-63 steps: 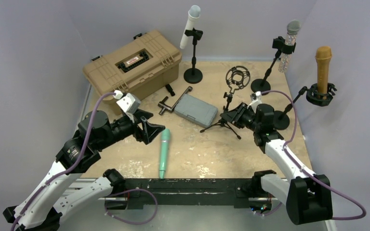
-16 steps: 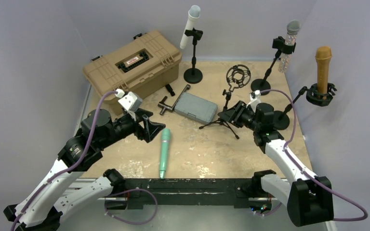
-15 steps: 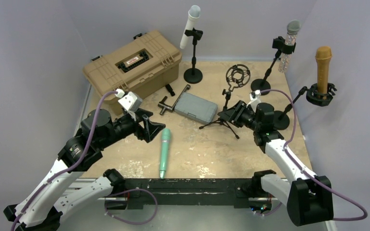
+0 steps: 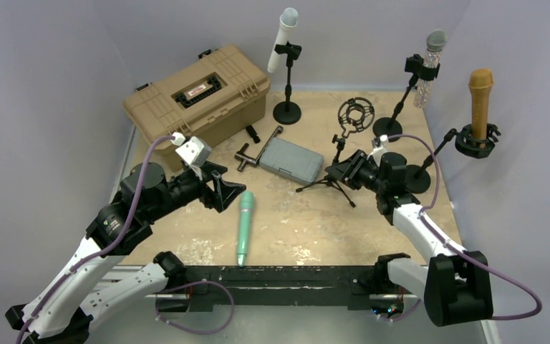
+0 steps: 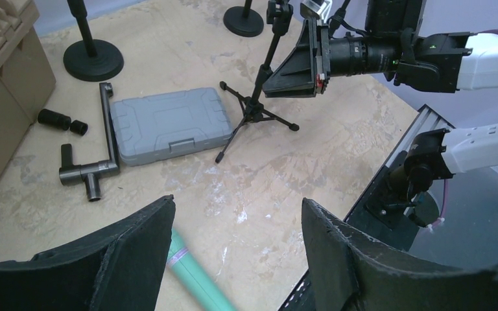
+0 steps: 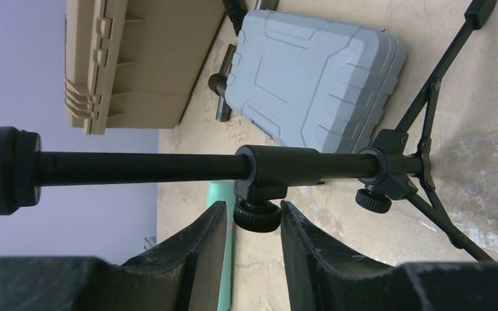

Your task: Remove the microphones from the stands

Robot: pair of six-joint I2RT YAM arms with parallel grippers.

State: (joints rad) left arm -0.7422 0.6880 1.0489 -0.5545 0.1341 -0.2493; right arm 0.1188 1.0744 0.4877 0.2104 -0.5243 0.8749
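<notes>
L gripper hangs well up over the table, fingers well apart, nothing btwn them. The green mic lies flat on the bare board below and beside it, head end toward the L gripper, tail pointing at the near edge. It's out of any stand, and the L wrist cam catches only a bit of it under the open fingers. R gripper is reached in sideways at the small tripod stand, low on its pole. The shock mount on top of it is empty. On the R wrist cam the two fingers sit close either side of the little knob on the pole's collar. The gap is narrow, and I can't tell if they're actually pinching it or just next to it. A grey case lies just left of the tripod, w/ a black T-wrench beside it and a tan hard case at back L. Three more mics stand upright in their holders: white mic at the back, clear mic at back R, brown mic far R.
</notes>
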